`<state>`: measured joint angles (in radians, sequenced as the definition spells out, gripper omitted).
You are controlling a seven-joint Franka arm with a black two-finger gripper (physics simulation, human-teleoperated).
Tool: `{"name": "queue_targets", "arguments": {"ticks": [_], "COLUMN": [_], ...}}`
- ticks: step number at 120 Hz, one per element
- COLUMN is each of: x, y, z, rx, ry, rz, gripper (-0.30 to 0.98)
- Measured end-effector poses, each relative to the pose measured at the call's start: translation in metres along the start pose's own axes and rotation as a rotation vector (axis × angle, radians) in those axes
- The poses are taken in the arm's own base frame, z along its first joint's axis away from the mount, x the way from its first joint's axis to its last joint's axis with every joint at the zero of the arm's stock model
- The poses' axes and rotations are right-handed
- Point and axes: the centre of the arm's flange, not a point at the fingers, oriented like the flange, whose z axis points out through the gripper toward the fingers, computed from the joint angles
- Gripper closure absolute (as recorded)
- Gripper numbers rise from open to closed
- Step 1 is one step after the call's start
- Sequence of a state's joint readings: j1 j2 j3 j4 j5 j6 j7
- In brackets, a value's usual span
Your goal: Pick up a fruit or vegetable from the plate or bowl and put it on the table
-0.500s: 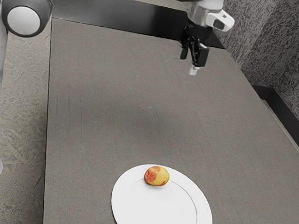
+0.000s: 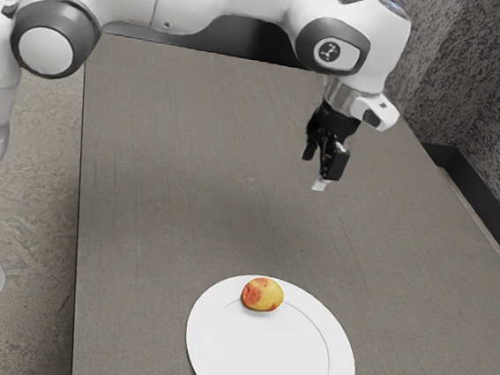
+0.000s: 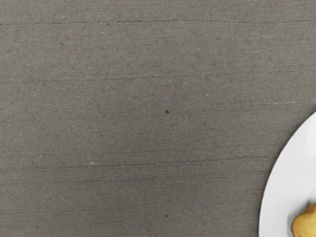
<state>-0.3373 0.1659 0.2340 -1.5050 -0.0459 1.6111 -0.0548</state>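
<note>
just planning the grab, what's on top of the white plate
One red-and-yellow fruit sits on the plate, which is partly cut off; the spot beneath the fruit is covered.

Robot work area, laboratory-like in character; the exact type of room cannot be determined. A jointed white arm [image 2: 206,2] stands beside the grey table [image 2: 174,145], at the exterior view's left. Mottled, stone-like floor [image 2: 34,220] borders the table on that side; beyond the table's opposite side rises a speckled grey wall [image 2: 496,114] with dark skirting [image 2: 482,214].
</note>
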Motion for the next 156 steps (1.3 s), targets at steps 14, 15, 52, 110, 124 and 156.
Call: {"name": "queue_targets", "arguments": {"ticks": [14,15,52,110,124,156], "x": [-0.010,-0.011,-0.043,-0.056,-0.060,-0.078], "y": [0.020,0.022,0.049,0.105,0.123,0.162], "z": [0.047,0.049,0.067,0.094,0.096,0.107], "rx": [0.025,0.025,-0.002,0.030,0.031,0.032], "ry": [0.004,0.006,0.061,0.064,0.065,0.049], "rz": [0.020,0.023,0.096,0.202,0.232,0.302], "gripper": [0.00,0.00,0.00,0.00,0.00,0.00]}}
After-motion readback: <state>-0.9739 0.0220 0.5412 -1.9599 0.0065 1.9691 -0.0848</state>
